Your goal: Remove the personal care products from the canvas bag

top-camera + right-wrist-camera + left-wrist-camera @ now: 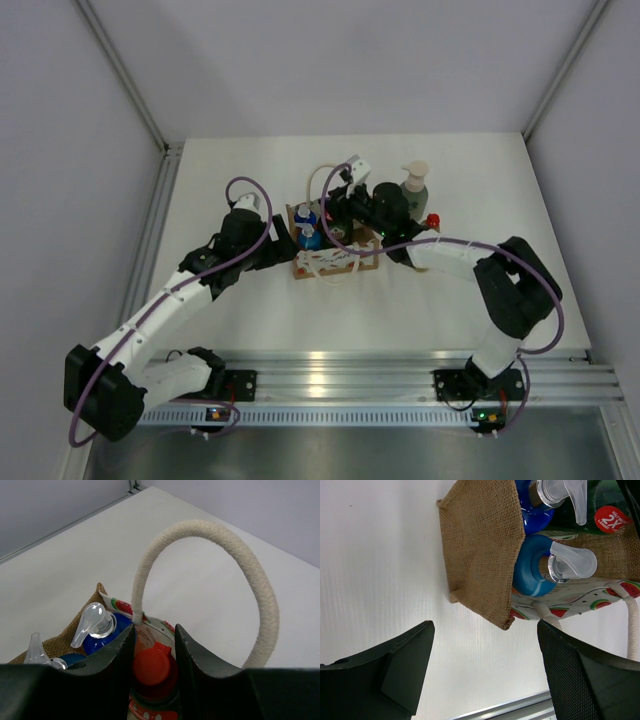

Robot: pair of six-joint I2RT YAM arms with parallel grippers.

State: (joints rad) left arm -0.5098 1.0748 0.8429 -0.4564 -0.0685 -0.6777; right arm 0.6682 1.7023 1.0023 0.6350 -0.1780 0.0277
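The tan canvas bag [340,262] stands mid-table; its burlap side faces the left wrist view [480,545]. Two blue bottles with clear pump tops [532,572] [308,237] stand inside it. My right gripper [337,213] reaches over the bag from the right, nearly level, and its fingers [154,645] are closed around the red cap of the round green bottle [154,667], which is still inside. My left gripper [485,650] is open and empty just left of the bag [283,243]. The grey-green bottle with a cream pump [415,185] stands on the table behind the right arm.
A cream rope handle [260,590] arches over my right gripper. A small red-capped thing [432,220] lies by the right arm, mostly hidden. The metal rail [400,365] runs along the table's near edge.
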